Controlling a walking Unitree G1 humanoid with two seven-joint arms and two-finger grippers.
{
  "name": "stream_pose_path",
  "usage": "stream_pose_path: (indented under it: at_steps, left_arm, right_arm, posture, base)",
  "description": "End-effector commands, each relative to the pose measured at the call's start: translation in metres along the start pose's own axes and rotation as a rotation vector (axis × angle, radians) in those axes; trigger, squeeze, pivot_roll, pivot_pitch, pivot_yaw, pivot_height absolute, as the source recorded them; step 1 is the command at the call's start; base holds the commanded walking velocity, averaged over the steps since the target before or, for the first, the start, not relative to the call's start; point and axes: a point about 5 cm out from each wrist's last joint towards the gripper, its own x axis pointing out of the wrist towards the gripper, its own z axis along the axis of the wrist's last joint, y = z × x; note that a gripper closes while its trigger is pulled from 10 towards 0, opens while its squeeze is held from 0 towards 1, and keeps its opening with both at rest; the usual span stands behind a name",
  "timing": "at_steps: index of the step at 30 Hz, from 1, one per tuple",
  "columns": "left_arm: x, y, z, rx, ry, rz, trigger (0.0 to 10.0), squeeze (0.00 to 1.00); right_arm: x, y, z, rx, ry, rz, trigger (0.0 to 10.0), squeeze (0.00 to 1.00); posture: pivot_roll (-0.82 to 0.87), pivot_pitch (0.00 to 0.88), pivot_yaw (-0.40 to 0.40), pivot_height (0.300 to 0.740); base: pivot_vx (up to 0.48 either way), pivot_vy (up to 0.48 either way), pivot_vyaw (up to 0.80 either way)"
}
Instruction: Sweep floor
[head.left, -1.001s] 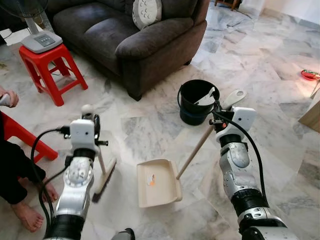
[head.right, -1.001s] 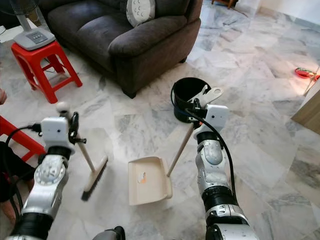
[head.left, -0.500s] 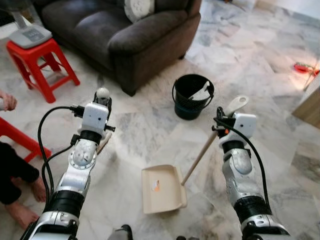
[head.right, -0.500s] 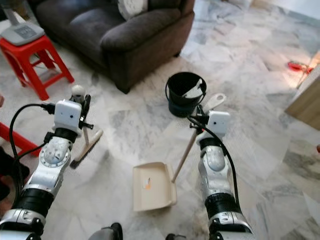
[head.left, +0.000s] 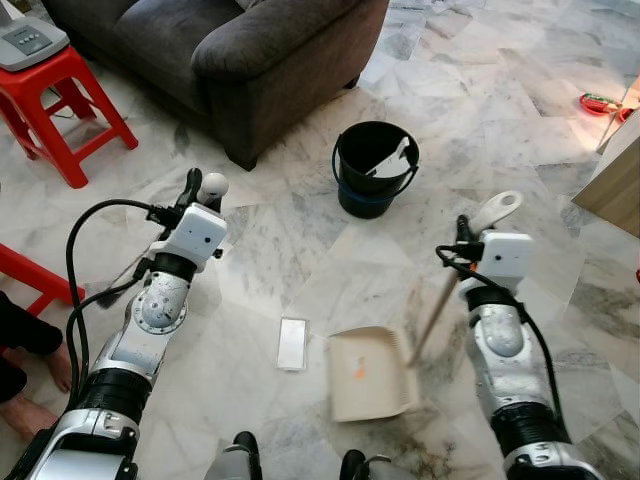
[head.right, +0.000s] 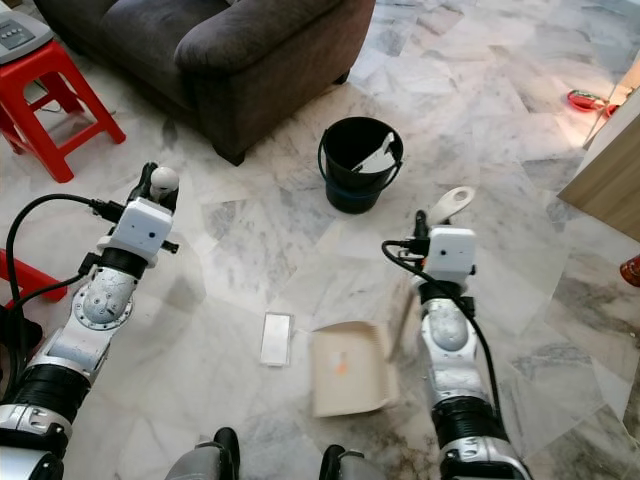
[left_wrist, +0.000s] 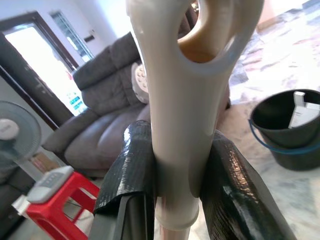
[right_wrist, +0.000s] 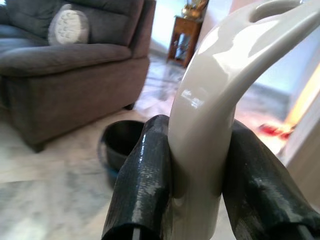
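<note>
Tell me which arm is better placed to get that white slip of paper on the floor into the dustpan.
Left, probably. The left gripper is shut on the broom handle, on the paper's far side from the dustpan. The right gripper holds the dustpan handle, its pan beside the paper.

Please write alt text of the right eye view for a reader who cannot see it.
On a marble floor, the right claw grips the handle of a cream dustpan, and the left claw holds a brush handle. A small white card lies beside the pan, with a black bucket and dark sofa beyond.
</note>
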Motion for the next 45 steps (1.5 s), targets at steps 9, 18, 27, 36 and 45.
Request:
stream_pose_path:
  at_steps: [9, 18, 27, 36, 45]
  left_arm:
    - [-0.017, -0.003, 0.003, -0.122, 0.013, 0.065, 10.0, 0.00]
    - [-0.028, 0.008, 0.010, -0.201, 0.046, 0.126, 10.0, 0.00]
    - [-0.034, 0.019, 0.019, -0.202, 0.053, 0.124, 10.0, 0.00]
    - [-0.036, 0.021, 0.028, -0.216, 0.056, 0.117, 10.0, 0.00]
    - [-0.036, 0.023, 0.032, -0.210, 0.064, 0.126, 10.0, 0.00]
  right_arm:
    - [-0.009, -0.003, -0.006, -0.043, -0.031, -0.037, 10.0, 0.00]
    - [-0.028, 0.015, -0.021, 0.023, 0.001, -0.030, 10.0, 0.00]
    - [-0.034, 0.035, -0.018, 0.097, -0.033, -0.007, 10.0, 0.00]
    - [-0.034, 0.041, -0.019, 0.288, -0.002, -0.052, 10.0, 0.00]
    - [-0.037, 0.039, -0.022, 0.290, 0.005, -0.060, 10.0, 0.00]
  posture:
    - [0.08, 0.298, -0.063, 0.740]
    - [0.15, 0.380, -0.024, 0.740]
    - [0.17, 0.426, 0.002, 0.740]
    - [0.18, 0.443, 0.008, 0.740]
    - [0.18, 0.449, 0.009, 0.740]
  base:
    - [0.000, 0.000, 0.00]
    - [0.000, 0.000, 0.00]
    - [0.000, 0.000, 0.00]
    - [0.000, 0.000, 0.00]
    - [0.000, 0.000, 0.00]
